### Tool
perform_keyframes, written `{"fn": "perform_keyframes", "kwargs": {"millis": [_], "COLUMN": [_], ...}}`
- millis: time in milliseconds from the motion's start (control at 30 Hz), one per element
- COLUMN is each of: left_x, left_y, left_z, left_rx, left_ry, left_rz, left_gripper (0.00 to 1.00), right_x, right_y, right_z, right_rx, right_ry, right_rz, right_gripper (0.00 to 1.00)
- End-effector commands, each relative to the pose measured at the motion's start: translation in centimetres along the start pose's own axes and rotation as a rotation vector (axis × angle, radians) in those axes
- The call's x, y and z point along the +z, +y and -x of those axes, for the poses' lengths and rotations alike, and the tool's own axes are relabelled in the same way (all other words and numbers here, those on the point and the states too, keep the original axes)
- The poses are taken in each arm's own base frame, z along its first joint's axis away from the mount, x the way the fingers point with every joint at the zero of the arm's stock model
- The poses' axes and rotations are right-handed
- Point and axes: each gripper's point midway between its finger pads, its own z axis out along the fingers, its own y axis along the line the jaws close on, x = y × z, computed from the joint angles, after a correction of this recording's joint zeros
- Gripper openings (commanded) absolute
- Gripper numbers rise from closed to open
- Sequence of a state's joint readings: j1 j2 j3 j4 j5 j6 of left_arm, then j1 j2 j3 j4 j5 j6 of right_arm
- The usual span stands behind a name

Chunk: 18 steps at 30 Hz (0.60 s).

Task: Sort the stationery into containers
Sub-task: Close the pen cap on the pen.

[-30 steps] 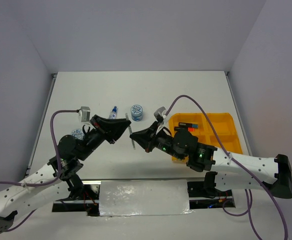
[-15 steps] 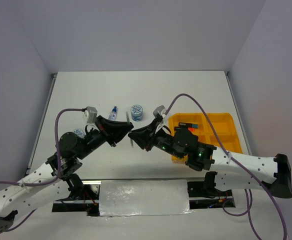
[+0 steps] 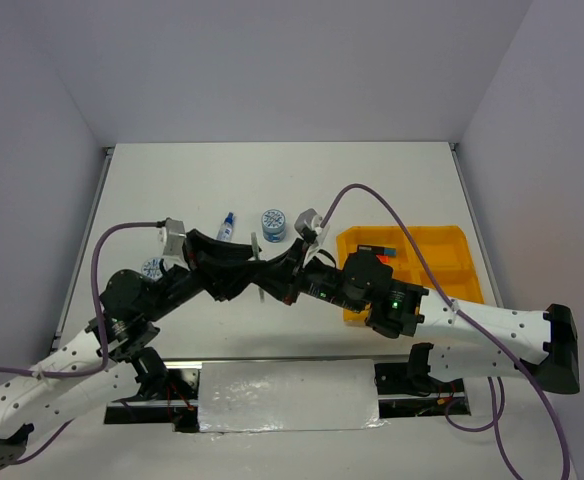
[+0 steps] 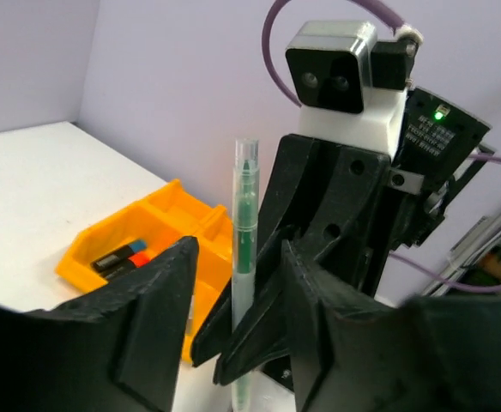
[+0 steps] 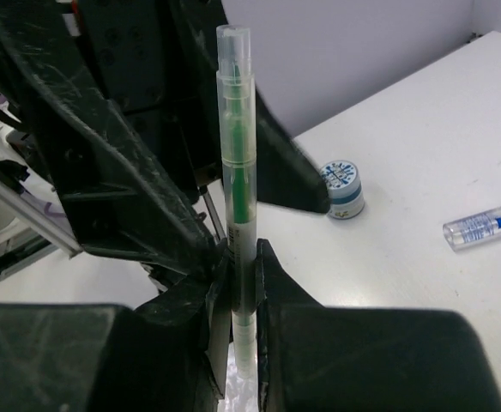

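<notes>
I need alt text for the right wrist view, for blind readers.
The right hand grips an upright clear pen with green ink, the left hand's black fingers open around it. Behind, a blue-white pot and a clear bottle rest on the white table.

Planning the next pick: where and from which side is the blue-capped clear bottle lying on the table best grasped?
Probably the clear body of the blue-capped bottle, mid-length, from straight above, closing across its narrow width. It lies flat on its side on the table, both long sides free; the cap end is shorter.
</notes>
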State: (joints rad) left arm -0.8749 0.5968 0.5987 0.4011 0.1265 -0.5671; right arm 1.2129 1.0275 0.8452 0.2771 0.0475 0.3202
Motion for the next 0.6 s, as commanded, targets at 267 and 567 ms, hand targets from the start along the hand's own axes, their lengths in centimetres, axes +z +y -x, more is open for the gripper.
{"fn": "perform_keyframes", "kwargs": {"millis": [267, 567], "left_x": [0.0, 0.2], "left_y": [-1.2, -0.6], "left_z": [6.8, 6.8], "left_rx": [0.057, 0.053], "left_ry": [-0.139, -0.132], "left_rz": [0.06, 0.095], "left_gripper": [0.63, 0.62], "right_x": [0.2, 1.1], "right_y": [0.9, 1.1], "right_z": [1.8, 1.7], "right_rx": [-0.014, -0.029], "right_ry": [-0.049, -0.012], "right_rz": [0.045, 0.042], "right_gripper": [0.0, 0.0]}}
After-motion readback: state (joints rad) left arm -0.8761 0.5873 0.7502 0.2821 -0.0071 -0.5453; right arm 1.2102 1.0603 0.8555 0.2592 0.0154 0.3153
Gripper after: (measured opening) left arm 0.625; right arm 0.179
